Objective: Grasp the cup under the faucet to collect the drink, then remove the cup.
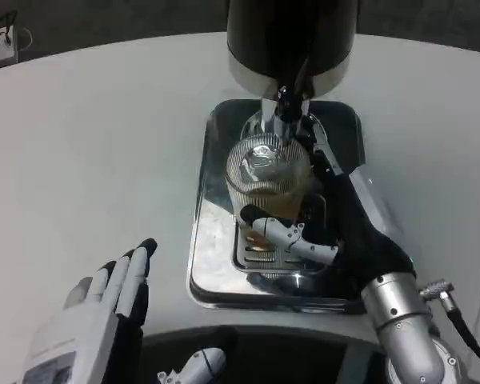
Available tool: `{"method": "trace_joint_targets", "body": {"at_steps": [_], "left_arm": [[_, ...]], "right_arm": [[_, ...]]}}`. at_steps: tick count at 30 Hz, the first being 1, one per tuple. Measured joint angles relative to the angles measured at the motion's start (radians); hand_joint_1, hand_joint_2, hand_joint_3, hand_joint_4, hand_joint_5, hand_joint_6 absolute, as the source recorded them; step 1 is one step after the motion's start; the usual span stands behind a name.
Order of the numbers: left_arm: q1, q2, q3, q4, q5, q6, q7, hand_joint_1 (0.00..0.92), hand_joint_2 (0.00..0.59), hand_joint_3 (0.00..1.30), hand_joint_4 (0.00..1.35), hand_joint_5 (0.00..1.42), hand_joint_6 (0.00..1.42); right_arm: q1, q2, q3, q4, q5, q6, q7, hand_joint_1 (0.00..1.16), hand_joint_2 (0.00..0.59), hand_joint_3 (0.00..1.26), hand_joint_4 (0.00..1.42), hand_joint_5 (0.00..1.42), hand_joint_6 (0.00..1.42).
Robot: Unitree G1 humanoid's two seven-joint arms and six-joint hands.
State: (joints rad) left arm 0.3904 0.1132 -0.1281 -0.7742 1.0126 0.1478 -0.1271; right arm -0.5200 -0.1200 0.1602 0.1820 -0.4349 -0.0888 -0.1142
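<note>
Your right hand [336, 220] is wrapped around the cup [268, 180] — one of its fingers [292, 238] crosses the front of the ribbed glass low down, the rest reach around the far side. The cup sits on the steel drip tray [216, 272], directly under the faucet [282, 108] of the black dispenser [292, 36], with amber drink showing in its lower part. Your left hand [104, 316] hovers over the counter [96, 160] near the front edge, well apart from the tray, fingers straight and close together, holding nothing.

Risks from here, as I read it:

- The rim looks very close to the spout. Lift straight up and you'll likely knock the faucet — pull it out towards you, low and level, before any rise.
- Ribbed glass, possibly wet, so the grip may slip. The visible front finger sits low; with liquid inside, the cup could tip backwards on lift.
- Can't tell if the drink is flowing now. Pull out while it runs and it pours onto the tray and your hand.
- Tray lip is raised — drag the base across it and the cup catches and slops.
- Keep the left hand parked; no need for it near the tray.
</note>
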Motion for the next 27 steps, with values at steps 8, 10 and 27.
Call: {"method": "trace_joint_targets", "body": {"at_steps": [8,10,27], "left_arm": [[0.003,-0.001,0.005,0.000,0.000,0.007,-0.007,0.000,0.190,0.00,0.00,0.00,0.00],[0.002,-0.001,0.008,0.000,0.000,0.008,-0.010,0.000,0.191,0.00,0.00,0.00,0.00],[-0.007,-0.001,0.011,0.000,-0.016,0.018,-0.024,0.000,0.191,0.00,0.00,0.00,0.00]], "right_arm": [[-0.010,0.010,0.005,0.022,0.011,-0.014,-0.017,0.67,0.200,0.04,0.12,0.16,0.26],[-0.009,0.012,0.009,0.025,0.011,-0.021,-0.024,0.68,0.200,0.04,0.12,0.16,0.26],[0.015,0.033,0.026,0.011,0.012,-0.043,-0.053,0.69,0.204,0.06,0.13,0.19,0.28]]}}
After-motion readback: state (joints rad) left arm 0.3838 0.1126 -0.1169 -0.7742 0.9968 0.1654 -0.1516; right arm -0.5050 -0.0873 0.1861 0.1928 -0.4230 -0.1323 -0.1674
